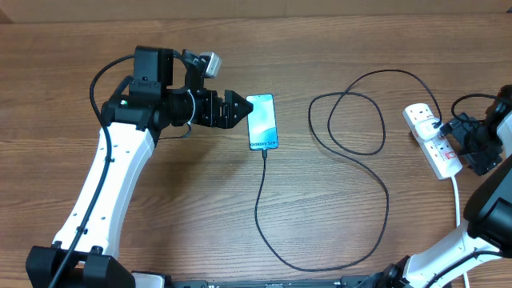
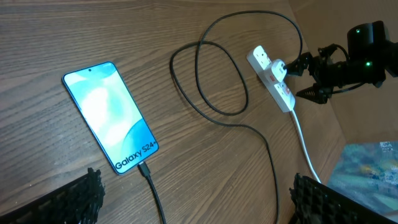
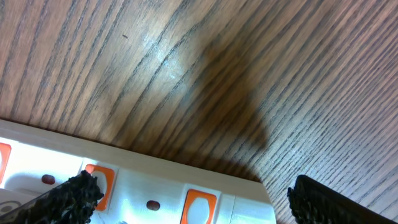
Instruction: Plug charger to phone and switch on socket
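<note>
- Currently, the phone (image 2: 111, 116) reads "Galaxy S24+" in white on its cyan screen, at the end where the cable plugs in.
- Left gripper (image 1: 240, 109): released, fingers spread wide, grasping nothing. The phone lies flat just ahead of the fingers, off-centre toward one of them.
- Charger (image 1: 352, 152): the black connector is seated in the lettered end of the phone. The cable runs away along the table, then loops loosely across to the socket (image 2: 273, 84).
- Right gripper (image 2: 297, 79): released, grasping nothing, fingers (image 3: 74, 196) spread over the socket. Orange-red switches lie between the fingertips; contact cannot be told.
</note>
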